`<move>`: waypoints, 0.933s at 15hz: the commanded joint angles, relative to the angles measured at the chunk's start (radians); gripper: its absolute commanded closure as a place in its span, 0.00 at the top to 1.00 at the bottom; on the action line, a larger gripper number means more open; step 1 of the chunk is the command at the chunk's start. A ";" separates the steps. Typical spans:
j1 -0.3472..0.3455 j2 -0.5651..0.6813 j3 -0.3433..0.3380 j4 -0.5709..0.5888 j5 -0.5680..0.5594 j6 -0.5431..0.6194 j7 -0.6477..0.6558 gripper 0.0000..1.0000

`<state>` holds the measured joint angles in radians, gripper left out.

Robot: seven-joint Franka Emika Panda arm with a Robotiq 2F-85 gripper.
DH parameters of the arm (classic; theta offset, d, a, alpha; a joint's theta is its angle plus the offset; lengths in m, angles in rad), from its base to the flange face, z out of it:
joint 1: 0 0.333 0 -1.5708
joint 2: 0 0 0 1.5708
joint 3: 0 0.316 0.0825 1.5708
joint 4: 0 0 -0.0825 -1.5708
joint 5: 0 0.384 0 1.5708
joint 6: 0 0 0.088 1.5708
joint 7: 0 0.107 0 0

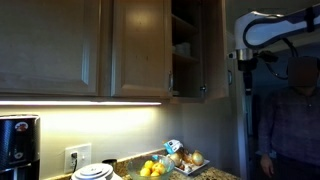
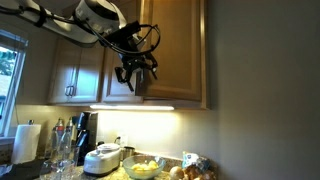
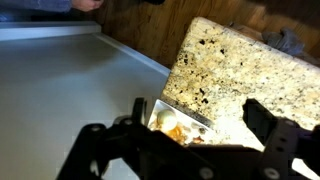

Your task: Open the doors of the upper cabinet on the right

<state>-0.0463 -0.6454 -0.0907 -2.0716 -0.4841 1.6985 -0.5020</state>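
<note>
In an exterior view the upper cabinet (image 1: 183, 50) has its right door (image 1: 212, 45) swung open, and shelves with white dishes show inside. Its left door (image 1: 140, 50) looks closed. My gripper (image 1: 244, 78) hangs fingers-down just right of the open door, apart from it. In the other exterior view my gripper (image 2: 135, 85) hangs in front of the cabinet's brown wood (image 2: 175, 50). The wrist view looks down past the two spread fingers (image 3: 198, 115) at the counter, with nothing between them. The gripper is open and empty.
Below are a granite counter (image 3: 240, 70) and a tray of onions (image 1: 165, 162) (image 3: 168, 120). A white cooker (image 1: 92, 172) (image 2: 105, 157), a coffee machine (image 1: 15, 140) and a paper towel roll (image 2: 25, 140) stand along it. A person (image 1: 295, 115) stands beside the arm. Another wooden cabinet (image 1: 50, 45) hangs further along.
</note>
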 commanded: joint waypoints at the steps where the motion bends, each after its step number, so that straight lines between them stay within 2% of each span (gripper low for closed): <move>1: 0.076 -0.029 0.004 -0.038 0.044 -0.040 -0.049 1.00; 4: 0.146 -0.042 0.040 -0.059 0.100 -0.021 -0.053 1.00; 10: 0.262 0.029 0.117 0.014 0.259 0.004 -0.027 1.00; 11: 0.271 0.043 0.125 0.029 0.268 0.020 -0.027 1.00; 14: 0.242 0.121 0.148 0.088 0.222 0.166 0.032 1.00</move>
<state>0.2098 -0.6034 0.0529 -2.0515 -0.2365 1.7664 -0.5157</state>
